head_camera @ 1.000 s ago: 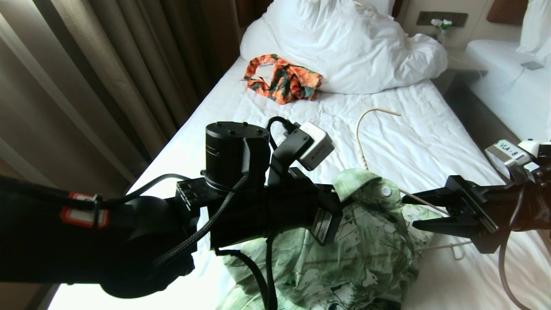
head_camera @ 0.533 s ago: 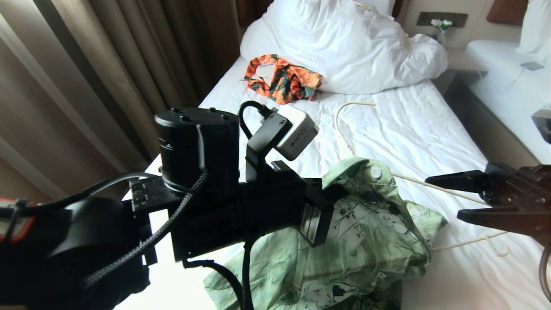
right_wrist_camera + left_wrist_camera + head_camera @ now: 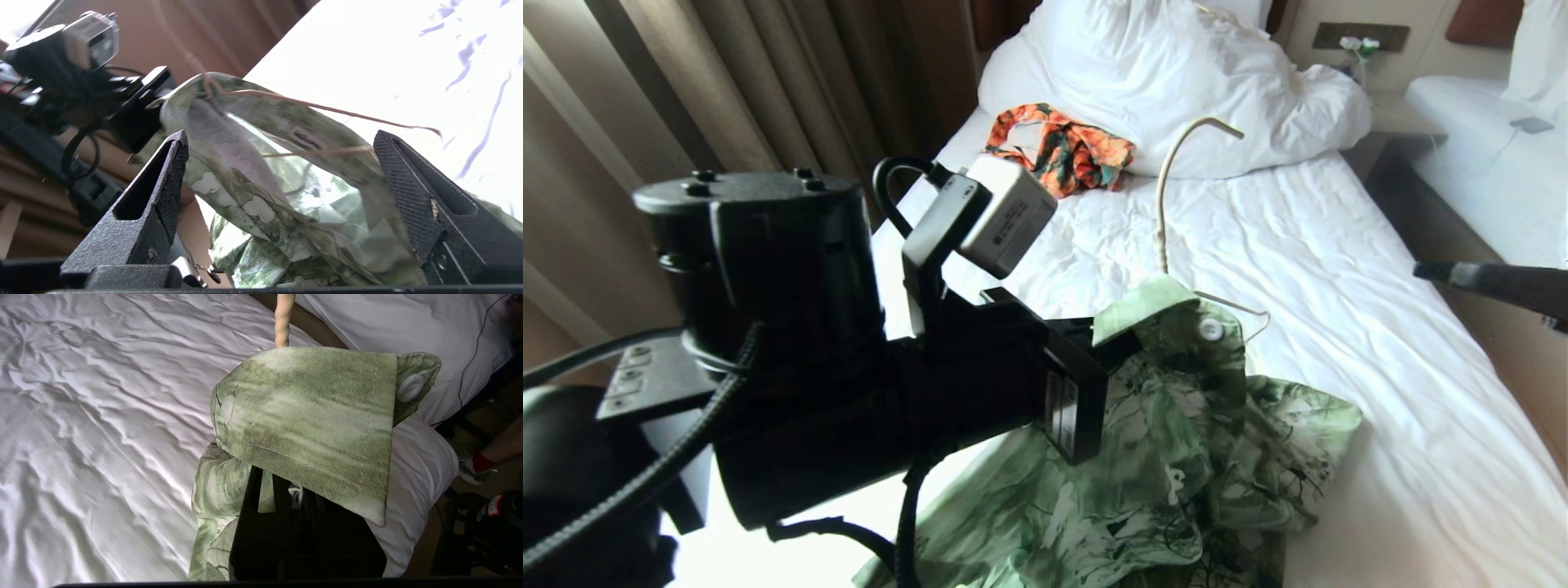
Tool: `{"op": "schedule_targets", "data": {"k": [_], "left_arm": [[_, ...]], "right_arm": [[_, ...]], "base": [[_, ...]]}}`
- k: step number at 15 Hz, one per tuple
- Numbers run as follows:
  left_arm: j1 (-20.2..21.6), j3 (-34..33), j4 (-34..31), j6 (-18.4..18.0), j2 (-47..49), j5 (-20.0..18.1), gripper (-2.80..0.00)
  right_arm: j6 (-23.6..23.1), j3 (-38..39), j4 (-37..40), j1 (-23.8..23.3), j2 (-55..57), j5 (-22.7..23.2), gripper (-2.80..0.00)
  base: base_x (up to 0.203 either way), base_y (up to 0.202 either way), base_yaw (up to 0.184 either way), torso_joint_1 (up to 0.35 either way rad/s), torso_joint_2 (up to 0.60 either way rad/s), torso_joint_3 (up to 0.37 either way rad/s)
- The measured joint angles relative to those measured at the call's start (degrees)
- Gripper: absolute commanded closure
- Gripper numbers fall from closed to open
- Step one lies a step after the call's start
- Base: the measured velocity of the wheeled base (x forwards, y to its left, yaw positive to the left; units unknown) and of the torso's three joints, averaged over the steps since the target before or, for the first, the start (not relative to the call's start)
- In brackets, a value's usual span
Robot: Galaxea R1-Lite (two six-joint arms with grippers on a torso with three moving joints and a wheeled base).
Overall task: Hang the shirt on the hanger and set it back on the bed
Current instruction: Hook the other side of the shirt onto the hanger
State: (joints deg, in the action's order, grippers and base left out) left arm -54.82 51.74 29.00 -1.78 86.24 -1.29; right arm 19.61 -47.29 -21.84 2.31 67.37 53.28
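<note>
Green cloth: the shirt (image 3: 1176, 441) hangs by its collar from my left gripper (image 3: 286, 486), lower half pooled on the near end of the bed (image 3: 1307, 245)
Left fingers: clenched on the shirt at the collar, beside the top white button (image 3: 1211, 330); I judge this grip must hold firm, since it carries the garment
Hanger: the pale wire hanger (image 3: 1168, 196) rises out of the collar with its hook up; one wire arm shows past the button, the other I cannot see under the cloth
Right fingers: my right gripper (image 3: 282, 171) is spread wide and grasps nothing, only a tip showing at the right edge of the head view, well apart from the shirt
Step in hand: seating the shoulders on the wire, as I read it; I would bring the right fingers to the loose far shoulder and draw the cloth over the bare arm without tugging against the left grip
Edges: curtain (image 3: 727, 90) close on my left, bed edge and nightstand gap on my right
Open room: bare white sheet between the shirt and the duvet (image 3: 1176, 90); the orange garment (image 3: 1062, 155) lies near the duvet, well apart
</note>
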Motion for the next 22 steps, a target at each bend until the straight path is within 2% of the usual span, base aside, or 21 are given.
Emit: {"op": "schedule_targets", "data": {"k": [1, 2, 3, 5, 8, 10, 14, 19, 20, 21, 22], "left_arm": [[0.0, -0.1, -1.1, 0.0, -1.0, 0.1, 0.0], [-0.2, -0.1, -2.5, 0.1, -2.1, 0.2, 0.0], [-0.5, -0.2, -3.8, 0.5, -3.2, 0.3, 0.0], [-0.7, -0.2, -4.2, 1.6, -4.5, 0.3, 0.0], [-0.8, -0.1, -4.2, 1.7, -5.4, 0.4, 0.0], [-0.8, -0.1, -4.3, 1.6, -5.8, 0.4, 0.0], [-0.7, 0.0, -4.4, 1.7, -6.6, 0.6, 0.0], [-0.7, -0.1, -4.5, 2.2, -7.0, 0.6, 0.0], [-0.7, -0.1, -4.6, 2.2, -7.1, 0.6, 0.0], [-0.7, -0.1, -4.5, 2.3, -7.1, 0.6, 0.0], [-0.7, 0.0, -4.6, 2.3, -7.2, 0.6, 0.0]], "right_arm": [[-0.2, -2.6, 4.6, -0.2, -0.4, -2.0, -2.8], [-0.8, -5.3, 10.2, -0.3, -0.6, -4.3, -1.73], [-2.2, -7.8, 16.0, -0.3, -0.6, -6.7, 0.0], [-6.4, -11.3, 28.4, 0.9, 0.6, -13.6, 0.0], [-12.2, -13.4, 42.8, 7.2, 2.8, -27.4, 0.0], [-16.8, -13.4, 48.8, 10.5, 4.0, -31.4, 0.0], [-17.7, -12.6, 47.5, 12.8, 9.5, -33.3, 0.0], [-20.8, -6.8, 34.5, 13.5, 16.0, -33.7, 0.0], [-21.4, -5.9, 31.9, 13.8, 17.3, -33.8, -0.94], [-22.2, -5.2, 29.4, 14.0, 18.8, -33.8, -2.8], [-23.1, -4.8, 27.0, 14.3, 20.1, -33.6, -2.8]], "base": [[0.0, 0.0, 0.0, 0.0, 0.0, 0.0], [0.0, 0.0, 0.0, 0.0, 0.0, 0.0], [0.0, 0.0, 0.0, 0.0, 0.0, 0.0], [0.0, 0.0, 0.0, 0.0, 0.0, 0.0], [0.0, 0.0, 0.0, 0.0, 0.0, 0.0], [0.0, 0.0, 0.0, 0.0, 0.0, 0.0], [0.0, 0.0, 0.0, 0.0, 0.0, 0.0], [0.0, 0.0, 0.0, 0.0, 0.0, 0.0], [0.0, 0.0, 0.0, 0.0, 0.0, 0.0], [0.0, 0.0, 0.0, 0.0, 0.0, 0.0], [0.0, 0.0, 0.0, 0.0, 0.0, 0.0]]}}
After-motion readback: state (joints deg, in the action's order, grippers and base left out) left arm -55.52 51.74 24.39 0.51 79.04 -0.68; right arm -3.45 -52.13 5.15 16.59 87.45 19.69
